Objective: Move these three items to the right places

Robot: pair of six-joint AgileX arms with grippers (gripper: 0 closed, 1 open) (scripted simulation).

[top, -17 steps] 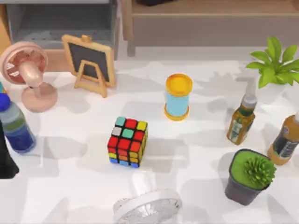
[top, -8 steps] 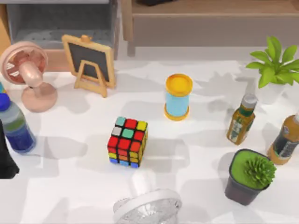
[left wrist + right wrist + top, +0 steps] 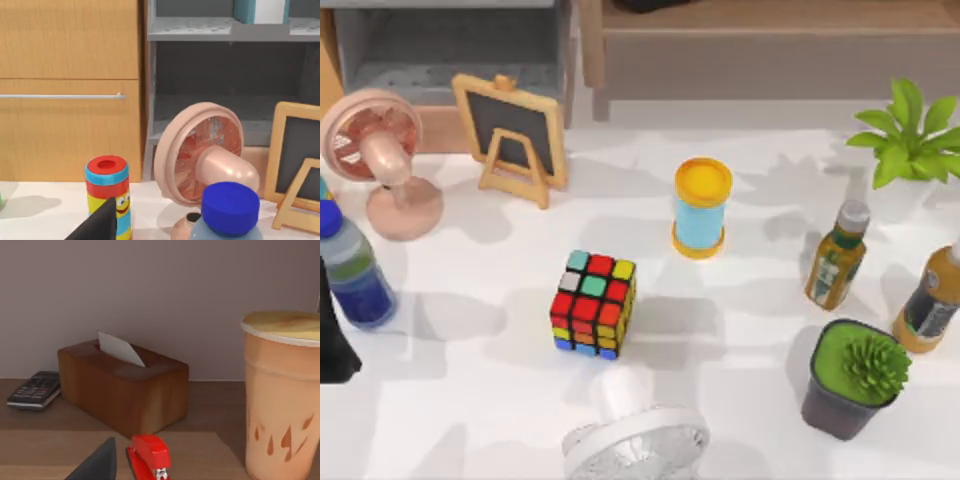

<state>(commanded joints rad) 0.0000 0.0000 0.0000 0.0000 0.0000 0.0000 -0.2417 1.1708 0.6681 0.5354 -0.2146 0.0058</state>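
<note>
the white fan point(image 3: 638, 440) is cut off at the table's point(image 3: 460, 400) near edge. the puzzle cube point(image 3: 592, 303) sits mid-table, the yellow-capped canister point(image 3: 701, 208) beyond it. at the left edge, the left end effector point(image 3: 332, 335) is a dark, cropped shape beside the blue-capped bottle point(image 3: 352, 268); i cannot tell its grip. shelving stands behind.

White fan point(image 3: 635, 440) cut by bottom edge; left gripper point(image 3: 332, 330) mostly cut by left edge, jaws hidden; blue-capped bottle point(image 3: 229, 212) cropped beyond fingertip point(image 3: 100, 225).
</note>
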